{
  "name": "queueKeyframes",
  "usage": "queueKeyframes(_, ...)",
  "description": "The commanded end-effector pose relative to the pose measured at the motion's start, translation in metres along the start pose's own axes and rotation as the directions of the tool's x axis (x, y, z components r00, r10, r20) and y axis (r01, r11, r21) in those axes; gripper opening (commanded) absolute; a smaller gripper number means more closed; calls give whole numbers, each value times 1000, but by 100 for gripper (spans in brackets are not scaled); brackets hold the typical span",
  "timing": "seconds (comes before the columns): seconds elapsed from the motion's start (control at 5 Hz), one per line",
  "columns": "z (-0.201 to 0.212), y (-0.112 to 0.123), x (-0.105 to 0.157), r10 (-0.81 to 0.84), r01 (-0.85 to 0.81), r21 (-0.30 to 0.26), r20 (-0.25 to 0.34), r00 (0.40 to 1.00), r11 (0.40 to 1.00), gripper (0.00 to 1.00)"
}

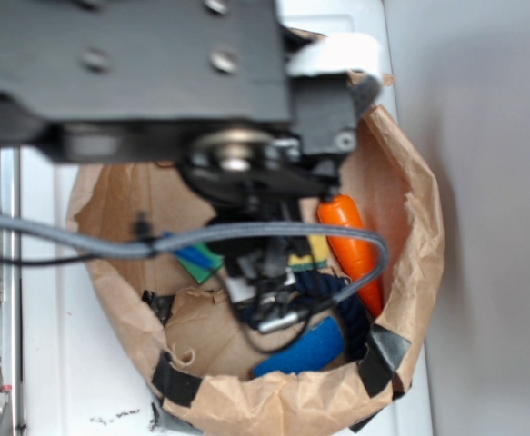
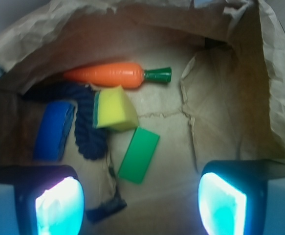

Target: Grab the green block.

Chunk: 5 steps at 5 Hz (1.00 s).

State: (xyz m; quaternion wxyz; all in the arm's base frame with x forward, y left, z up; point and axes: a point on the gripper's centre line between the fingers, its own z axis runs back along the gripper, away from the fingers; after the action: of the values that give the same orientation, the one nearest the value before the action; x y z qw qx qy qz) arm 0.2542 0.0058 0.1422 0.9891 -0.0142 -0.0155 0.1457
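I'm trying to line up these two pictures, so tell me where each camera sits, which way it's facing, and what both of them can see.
Exterior: sits above and behind the arm, looking down into the brown paper bag; the arm's dark body and grey cable hide much of the view.
Wrist: sits on the gripper, looking down at the bag floor; its two fingers, apart, fill the lower corners.
Shared: the green block, carrot, yellow sponge, blue block and dark rope.
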Motion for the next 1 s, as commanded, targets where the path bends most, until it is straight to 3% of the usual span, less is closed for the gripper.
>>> queueKeyframes(0.0, -42, 8, 22, 177, -176, 19, -60, 982, 984, 100)
queueKeyframes(0.8, -70, 52, 7, 130, -127, -206, -3, 992, 970, 100)
